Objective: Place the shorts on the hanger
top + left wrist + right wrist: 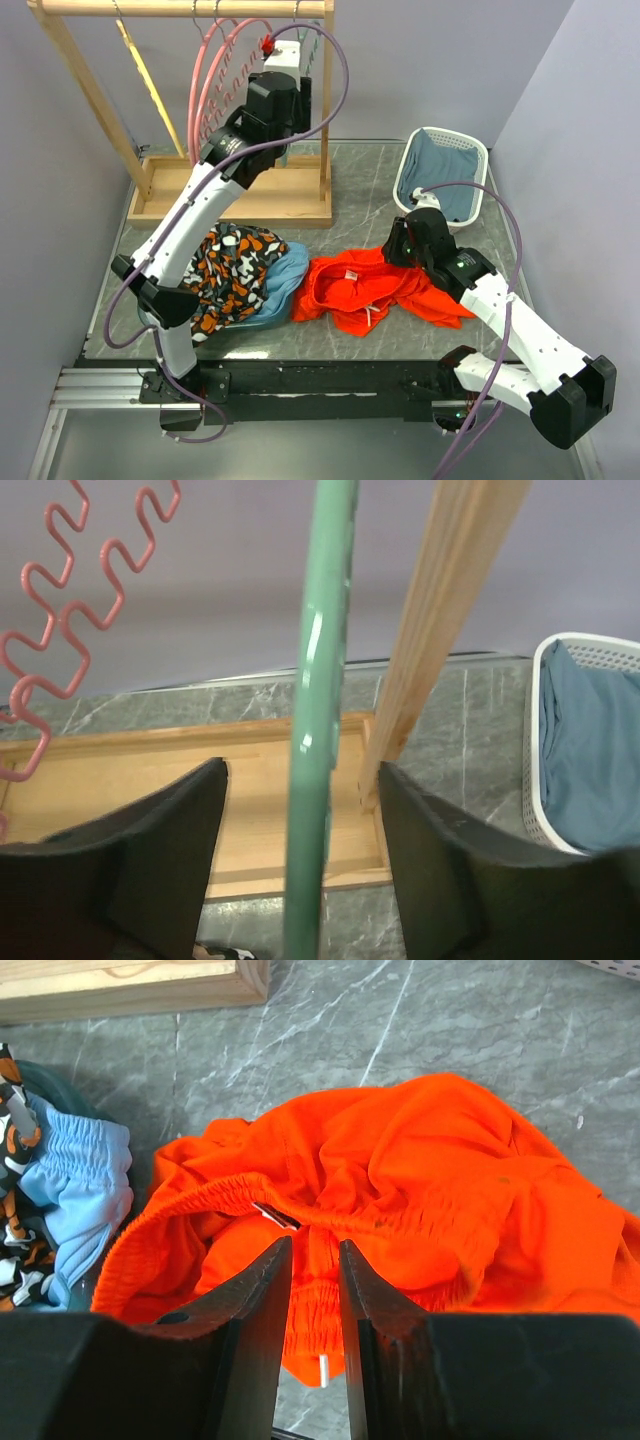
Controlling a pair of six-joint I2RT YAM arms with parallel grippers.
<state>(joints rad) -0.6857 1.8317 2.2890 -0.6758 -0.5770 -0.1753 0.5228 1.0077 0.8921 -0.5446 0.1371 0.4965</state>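
The orange-red shorts (370, 290) lie crumpled on the table's centre, and they fill the right wrist view (450, 1180). My right gripper (397, 250) is above their middle. Its jaws (315, 1245) are nearly together, with nothing between the tips. The teal-green hanger (314, 60) hangs at the right end of the wooden rack. My left gripper (293, 58) is raised to it. In the left wrist view the hanger's arm (320, 630) runs between my wide-open left jaws (300, 770) without touching either finger.
Pink hangers (215, 80) and a yellow hanger (145, 80) hang on the wooden rack (240, 205). A white basket (478, 160) holding a blue garment stands at the back right. A patterned garment (235, 265) and a light blue one (285, 275) lie left of the shorts.
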